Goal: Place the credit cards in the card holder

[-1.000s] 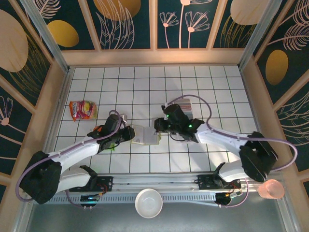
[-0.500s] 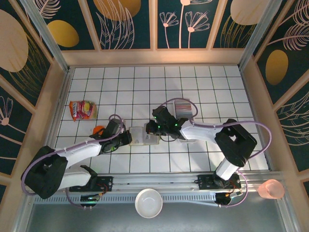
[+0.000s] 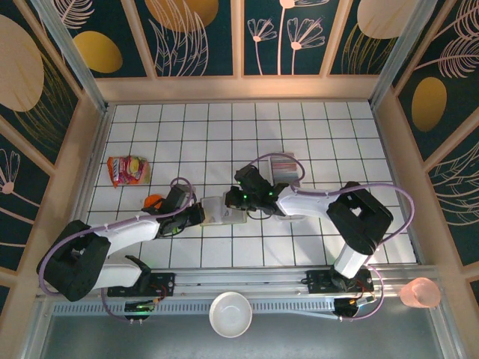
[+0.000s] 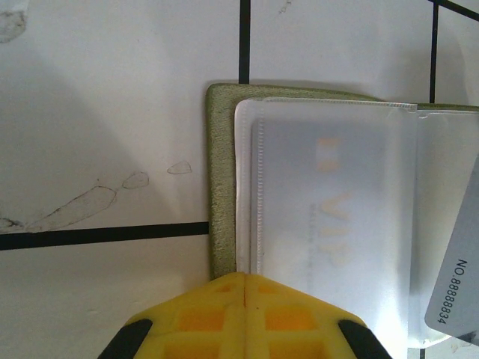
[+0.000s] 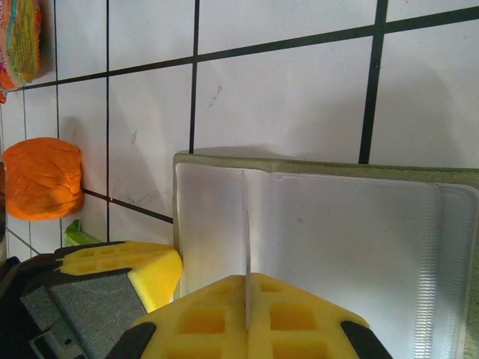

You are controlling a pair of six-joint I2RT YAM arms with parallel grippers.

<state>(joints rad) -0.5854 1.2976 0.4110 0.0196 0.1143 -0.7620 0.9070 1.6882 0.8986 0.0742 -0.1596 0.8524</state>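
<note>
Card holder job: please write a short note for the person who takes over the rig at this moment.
Left gripper: shut on an edge of the open card holder.
Right gripper: shut on one credit card, edge-on over the holder's clear pockets.
Remaining cards: stacked behind the right arm.
Done: a VIP card seems already inside a pocket.
Left: slide in the held card, then the rest.

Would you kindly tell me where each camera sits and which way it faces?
Top external: above and behind the bases, looking down on the tiled table; left arm and right arm show.
Left wrist: facing down at the card holder's corner; left pincer at the bottom.
Right wrist: facing across the open holder; right pincer grips a credit card edge-on.
Shared: all three see the holder.
</note>
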